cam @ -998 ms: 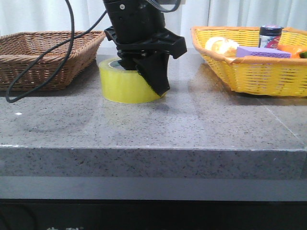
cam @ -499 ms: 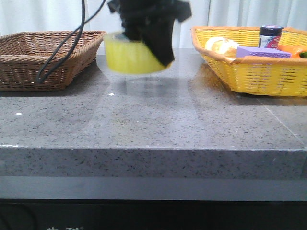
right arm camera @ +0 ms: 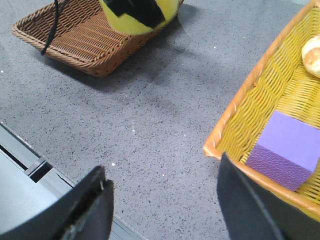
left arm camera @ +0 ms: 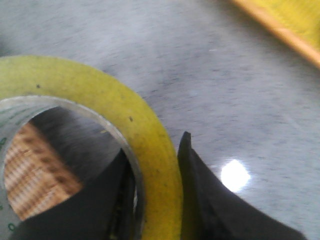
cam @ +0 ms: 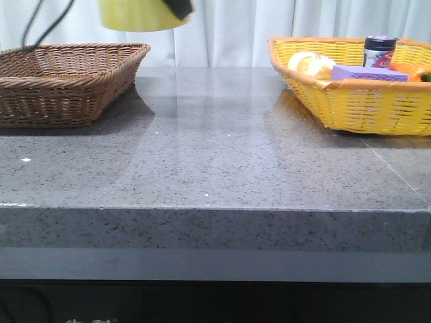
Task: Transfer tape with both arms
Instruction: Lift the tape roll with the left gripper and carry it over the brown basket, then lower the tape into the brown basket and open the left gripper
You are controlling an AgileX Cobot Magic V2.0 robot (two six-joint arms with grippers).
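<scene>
The tape (cam: pixel 140 15), a wide yellow-green roll, hangs high above the table's back left, over the brown basket's right end, cut off by the top of the front view. My left gripper (left arm camera: pixel 154 146) is shut on its wall, one finger (left arm camera: pixel 100 200) inside the pale core and the other finger (left arm camera: pixel 210 200) outside. A corner of that gripper shows in the front view (cam: pixel 180 7). My right gripper (right arm camera: pixel 165 210) is open and empty, high over the table near the yellow basket's corner. The tape also shows far off in the right wrist view (right arm camera: pixel 116 22).
A brown wicker basket (cam: pixel 67 81) stands at the back left. A yellow basket (cam: pixel 363 101) at the back right holds a purple sponge block (cam: pixel 369 73), a bun (cam: pixel 310 64) and a jar (cam: pixel 379 50). The grey stone table (cam: pixel 215 161) lies between them.
My left gripper has lifted the tape off the table, up and to the left, until most of the arm has left the front view.
</scene>
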